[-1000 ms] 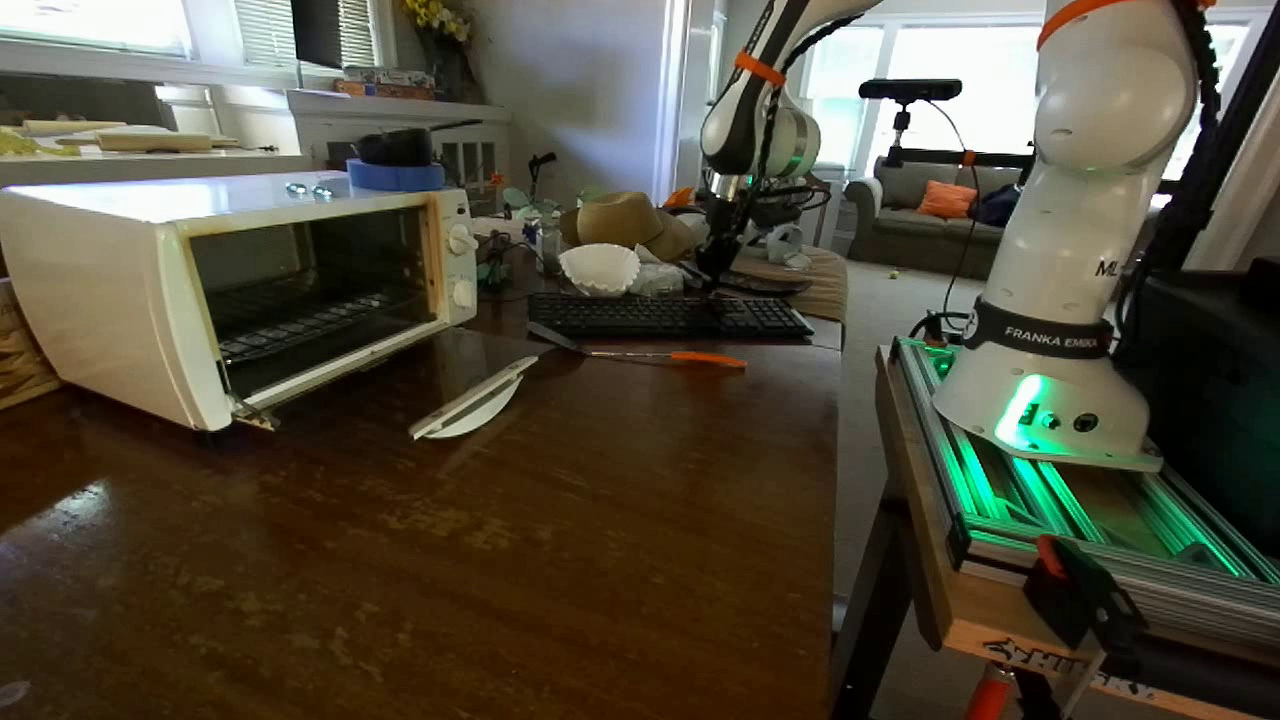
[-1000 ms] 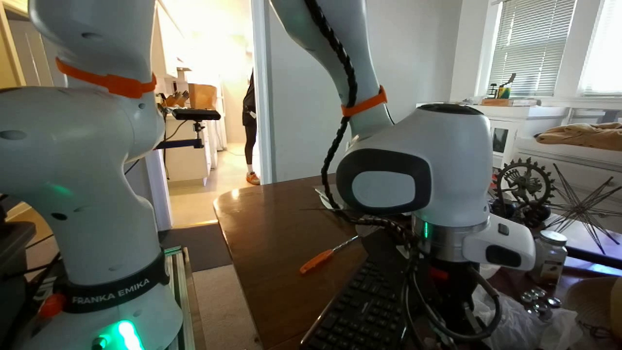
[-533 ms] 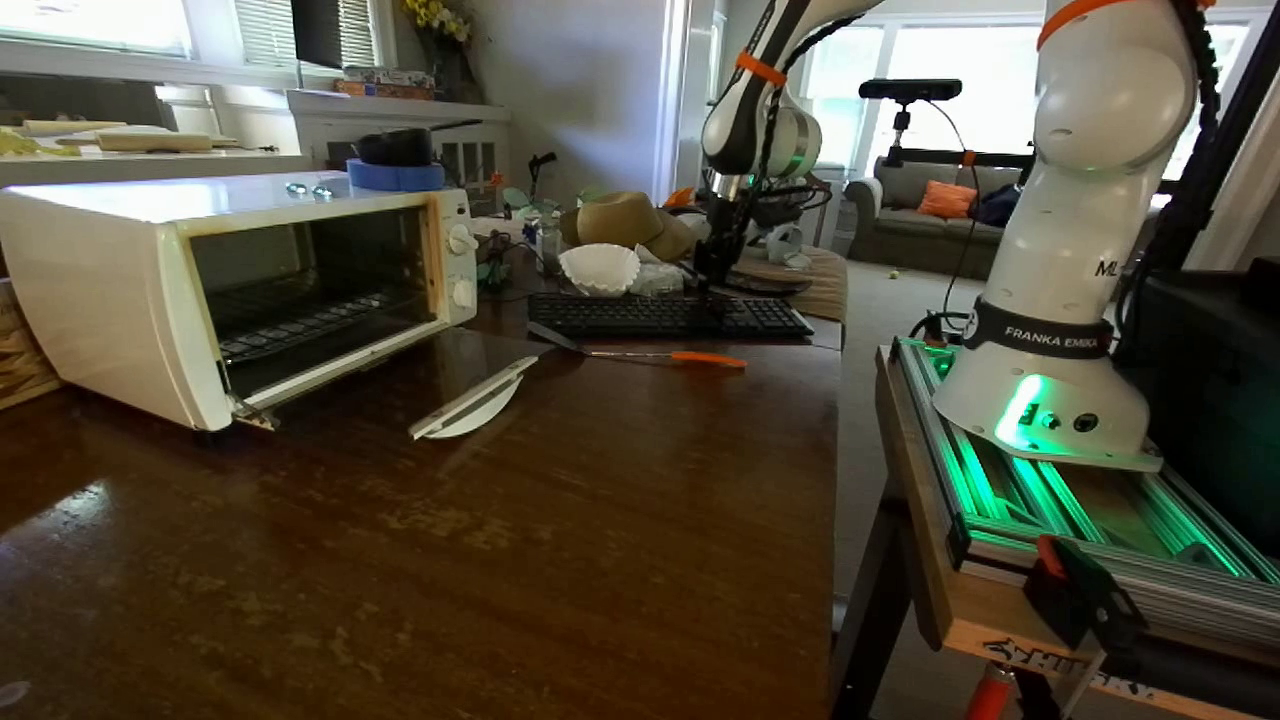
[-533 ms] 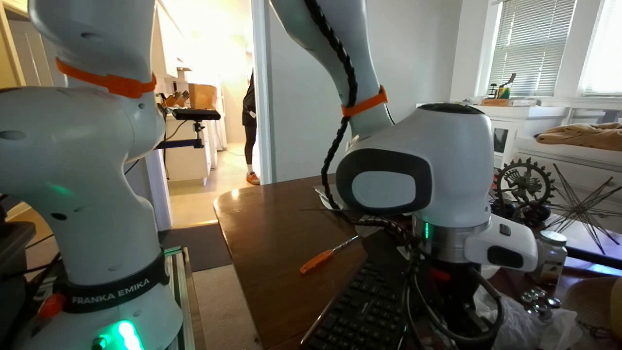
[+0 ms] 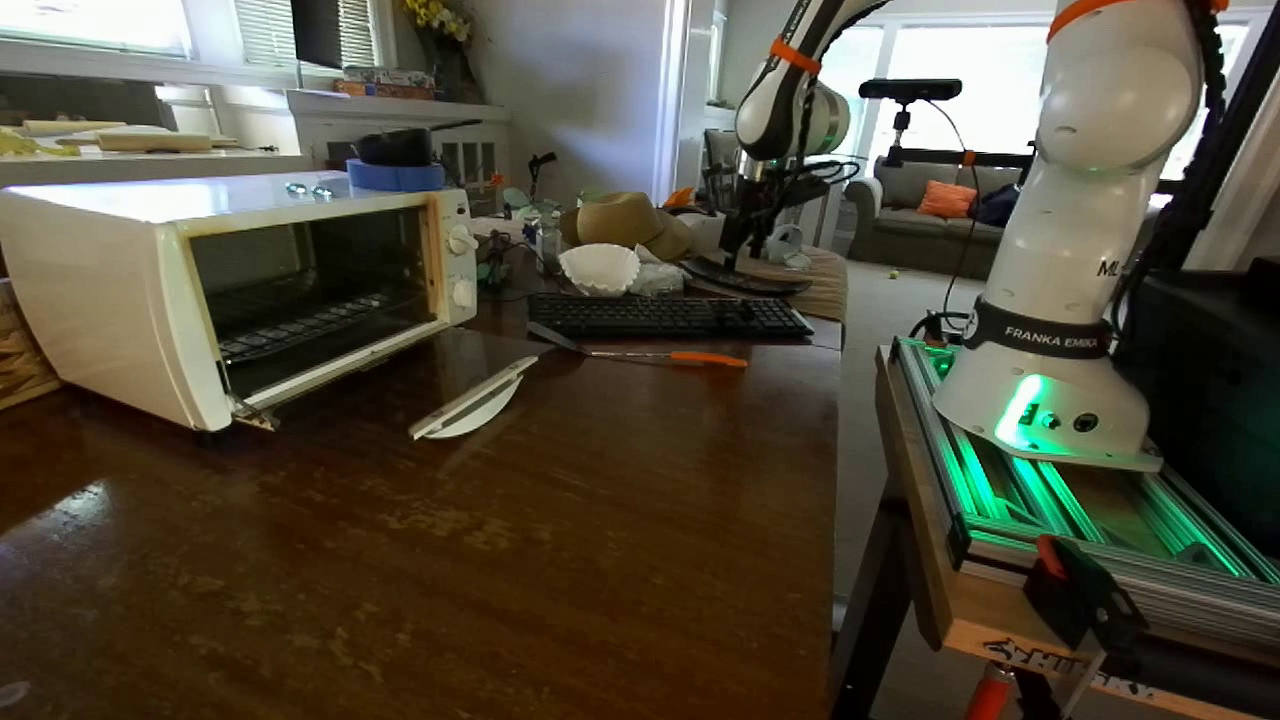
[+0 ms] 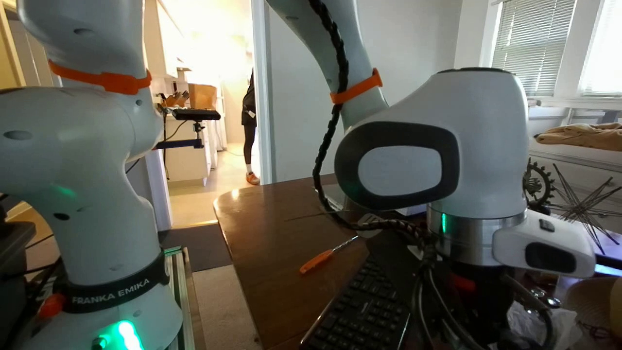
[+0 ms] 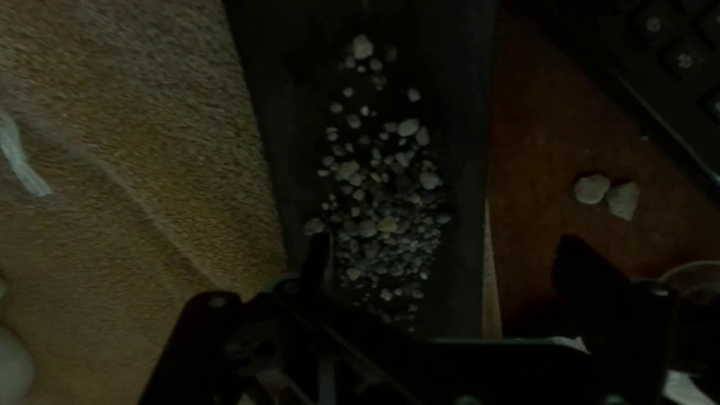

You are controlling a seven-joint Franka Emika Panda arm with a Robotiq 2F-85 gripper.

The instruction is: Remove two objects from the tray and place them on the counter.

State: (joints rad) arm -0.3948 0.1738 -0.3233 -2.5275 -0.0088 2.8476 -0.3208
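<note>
The dark tray (image 7: 464, 140), strewn with grey and pale pebbles (image 7: 382, 225), runs up the middle of the wrist view. On the brown counter (image 7: 529, 225) to its right, two pale stones (image 7: 607, 194) lie side by side. My gripper (image 7: 444, 242) stands wide open above, nothing between its jaws. Its left finger (image 7: 319, 253) overlaps the tray's pebbled area beside one stone, its right finger (image 7: 576, 261) hangs over the counter. In an exterior view the gripper (image 5: 742, 258) is just over the tray (image 5: 745, 278), whose pebbles do not show there.
A black keyboard (image 5: 670, 315) lies close to the tray, with an orange-handled tool (image 5: 708, 359) in front. A white fluted bowl (image 5: 600, 268), a tan hat (image 5: 620, 220) and a plastic bag (image 6: 549, 321) stand near. The white toaster oven (image 5: 100, 290) is farther along. Tan fabric (image 7: 140, 140) borders the tray.
Over the last half second my arm has risen from beyond the keyboard and shifted rightward in both exterior views, over the tray. The fingers now show spread apart.
</note>
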